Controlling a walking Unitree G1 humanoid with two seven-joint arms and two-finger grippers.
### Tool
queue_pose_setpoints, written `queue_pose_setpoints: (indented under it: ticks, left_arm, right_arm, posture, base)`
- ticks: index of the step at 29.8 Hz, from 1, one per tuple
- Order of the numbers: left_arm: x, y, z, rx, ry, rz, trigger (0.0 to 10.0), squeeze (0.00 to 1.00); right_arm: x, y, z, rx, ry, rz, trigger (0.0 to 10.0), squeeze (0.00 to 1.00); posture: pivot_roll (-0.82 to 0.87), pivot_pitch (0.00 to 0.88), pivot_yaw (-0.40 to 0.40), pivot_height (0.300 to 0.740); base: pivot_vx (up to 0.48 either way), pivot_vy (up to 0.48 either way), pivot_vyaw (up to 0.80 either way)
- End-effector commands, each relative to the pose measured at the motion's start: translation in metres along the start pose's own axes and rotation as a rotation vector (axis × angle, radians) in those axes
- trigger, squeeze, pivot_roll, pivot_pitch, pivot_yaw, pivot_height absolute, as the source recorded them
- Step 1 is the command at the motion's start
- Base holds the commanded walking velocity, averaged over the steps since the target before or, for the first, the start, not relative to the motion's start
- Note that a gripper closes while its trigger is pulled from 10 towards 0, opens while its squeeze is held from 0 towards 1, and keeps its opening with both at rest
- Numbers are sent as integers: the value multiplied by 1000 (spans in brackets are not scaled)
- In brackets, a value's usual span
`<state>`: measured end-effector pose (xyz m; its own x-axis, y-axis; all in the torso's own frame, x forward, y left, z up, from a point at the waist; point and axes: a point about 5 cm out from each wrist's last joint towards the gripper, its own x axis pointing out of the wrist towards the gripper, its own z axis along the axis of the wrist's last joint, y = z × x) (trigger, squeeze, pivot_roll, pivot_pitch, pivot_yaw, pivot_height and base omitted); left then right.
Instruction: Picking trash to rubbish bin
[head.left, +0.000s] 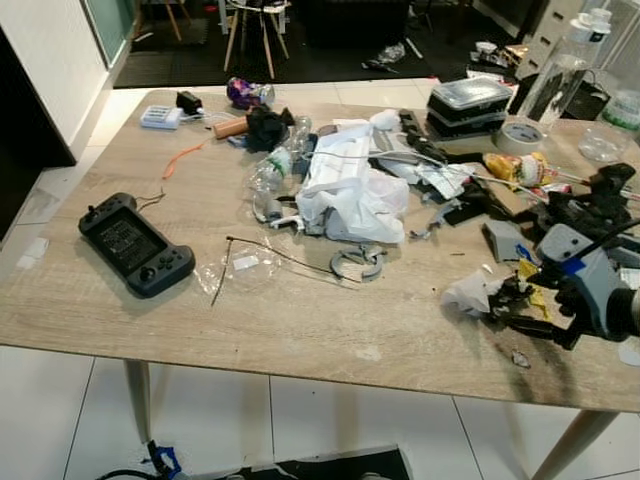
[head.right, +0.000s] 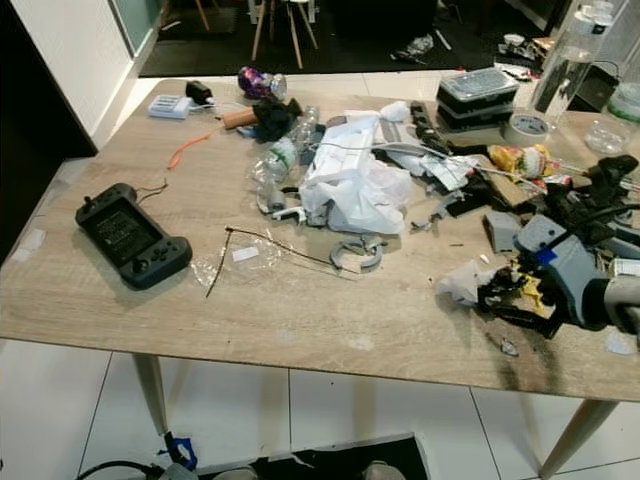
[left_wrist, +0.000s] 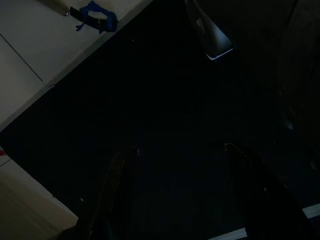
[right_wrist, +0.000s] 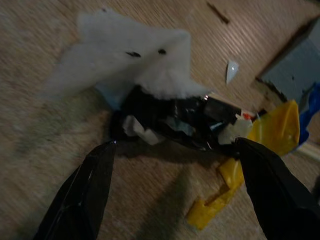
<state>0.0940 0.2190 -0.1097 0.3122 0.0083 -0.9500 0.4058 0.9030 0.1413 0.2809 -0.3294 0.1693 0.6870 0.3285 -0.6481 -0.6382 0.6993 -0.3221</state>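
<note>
On the right part of the wooden table (head.left: 300, 330), near its front edge, the right gripper (right_wrist: 175, 150) is low over a crumpled black wrapper (right_wrist: 175, 120), with its two black fingers (right_wrist: 82, 195) wide apart on both sides of it and not touching it. A white tissue (right_wrist: 135, 60) lies against the wrapper on the far side, and a yellow scrap (right_wrist: 260, 145) is just beside it. The left gripper (left_wrist: 175, 165) hangs below the table in the dark, its fingers also apart
</note>
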Motion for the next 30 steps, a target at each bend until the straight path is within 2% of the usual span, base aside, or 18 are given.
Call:
queue_pose_setpoints:
  ticks: [1, 6, 7, 9, 14, 18, 21, 30]
  left_arm:
    - [-1, -1, -8, 3, 29, -7, 10000, 0]
    - [-1, 0, -8, 6, 31, -5, 10000, 0]
    - [-1, 0, -9, 6, 31, -4, 10000, 0]
    - [-1, 0, -9, 7, 30, -4, 10000, 0]
    - [-2, 0, -9, 7, 28, -6, 10000, 0]
    - [-2, 1, -10, 8, 30, -7, 10000, 0]
    - [-2, 0, -10, 7, 31, -10, 10000, 0]
    - [-2, 0, -11, 3, 33, -11, 10000, 0]
  right_arm:
    - [5, 1, -3, -9, 13, -7, 10000, 0]
    - [17, 2, -13, -13, 36, -66, 10000, 0]
    - [24, 7, -17, -15, 38, -65, 10000, 0]
    - [28, 10, -18, -10, 30, -58, 10000, 0]
    - [41, 23, -16, 13, -33, -31, 10000, 0]
    - [50, 32, -6, 35, -125, -9, 10000, 0]
    - [60, 46, -3, 98, -215, 44, 10000, 0]
    - [71, 65, -11, 193, -252, 129, 10000, 0]
  posture:
    - [-42, 82, -6, 740]
    - [-43, 80, -5, 740]
    - [-39, 80, 0, 740]
    - [-39, 80, 0, 740]
    - [-43, 87, 6, 740]
    - [-45, 91, 6, 740]
    - [-43, 98, 7, 740]
    - [-42, 105, 7, 740]
  base:
    - [0, 0, 0]
    - [0, 0, 0]
    - [0, 0, 0]
    - [0, 0, 0]
    - [0, 0, 0]
    - [0, 0, 0]
    - [0, 0, 0]
    - [0, 0, 0]
